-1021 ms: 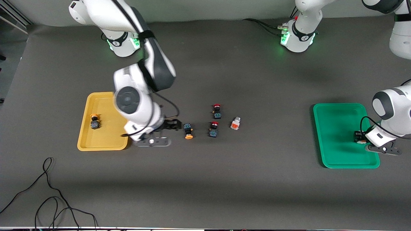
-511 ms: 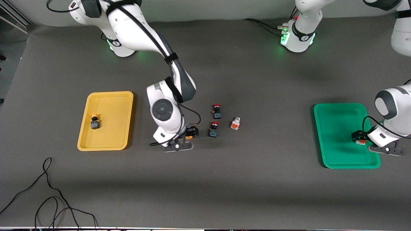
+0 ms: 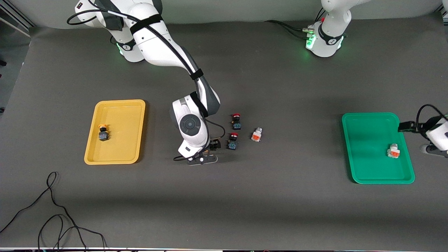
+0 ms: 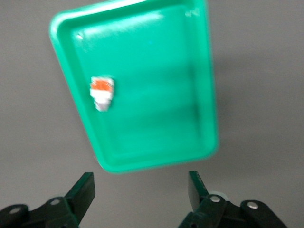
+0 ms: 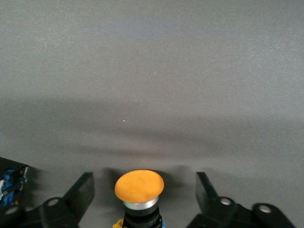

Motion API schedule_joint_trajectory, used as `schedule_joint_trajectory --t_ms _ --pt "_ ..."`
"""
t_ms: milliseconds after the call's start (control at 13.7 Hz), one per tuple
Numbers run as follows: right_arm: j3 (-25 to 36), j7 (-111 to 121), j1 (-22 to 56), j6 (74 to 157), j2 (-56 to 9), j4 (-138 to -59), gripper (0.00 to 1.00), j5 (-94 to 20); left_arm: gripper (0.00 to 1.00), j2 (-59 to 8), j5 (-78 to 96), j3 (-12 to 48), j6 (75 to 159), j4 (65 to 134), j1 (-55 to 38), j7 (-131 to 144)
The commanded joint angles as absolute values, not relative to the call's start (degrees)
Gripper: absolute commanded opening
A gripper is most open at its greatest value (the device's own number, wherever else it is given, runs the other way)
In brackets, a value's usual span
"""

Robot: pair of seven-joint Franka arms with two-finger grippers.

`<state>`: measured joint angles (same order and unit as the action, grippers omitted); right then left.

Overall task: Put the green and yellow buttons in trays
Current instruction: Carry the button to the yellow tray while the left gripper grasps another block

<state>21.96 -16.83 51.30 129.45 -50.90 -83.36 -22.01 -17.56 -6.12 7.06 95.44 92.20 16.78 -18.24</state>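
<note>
The yellow tray (image 3: 122, 140) holds one yellow-capped button (image 3: 103, 133). The green tray (image 3: 367, 147) holds one white-grey button (image 3: 393, 151), also seen in the left wrist view (image 4: 102, 92). A second white-grey button (image 3: 256, 134) lies mid-table. My right gripper (image 3: 211, 144) is low at mid-table and open. In the right wrist view its fingers (image 5: 143, 180) stand on either side of the second yellow-capped button (image 5: 139, 185). That button is hidden under the hand in the front view. My left gripper (image 3: 406, 126) is open and empty, raised over the green tray's (image 4: 142, 118) edge.
Two red-capped black switches (image 3: 236, 120) (image 3: 232, 140) stand close beside my right gripper, toward the left arm's end. One shows at the edge of the right wrist view (image 5: 9, 183). A black cable (image 3: 52, 210) lies on the table nearer the front camera.
My right gripper moved from beside the yellow tray to straddle the yellow-capped button. My left gripper let go of the white-grey button in the green tray and rose away.
</note>
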Motion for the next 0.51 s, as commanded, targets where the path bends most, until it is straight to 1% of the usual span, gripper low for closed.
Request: schedule_joint_trajectory --t_ms 0,73,219,292,365,438 --pt "21.62 -15.91 51.24 129.38 -49.57 -85.60 0.76 -24.43 0.88 -18.72 -3.35 6.68 87.56 87.02 10.83 -8.39" --pt "21.62 -15.91 51.33 129.20 -49.31 -85.78 0.67 -25.39 0.88 -18.63 -2.64 7.11 87.28 86.92 8.29 -4.09" --pt "21.62 -15.91 51.33 128.67 -49.13 -85.61 0.42 -25.75 0.88 -19.07 -0.89 8.34 88.24 87.01 3.80 2.44" --pt "21.71 -15.82 51.24 128.41 -48.96 -85.52 0.31 -25.75 0.89 -19.42 0.69 8.44 88.94 87.10 2.04 4.20" --pt "21.71 -15.47 51.07 128.32 -48.26 -85.52 0.23 -25.75 0.89 -19.68 2.70 8.44 90.42 87.45 0.28 6.13" --pt "21.80 -15.38 50.89 127.19 -47.38 -85.52 0.20 -25.75 0.90 -19.86 3.68 8.44 91.57 87.63 -1.22 8.15"
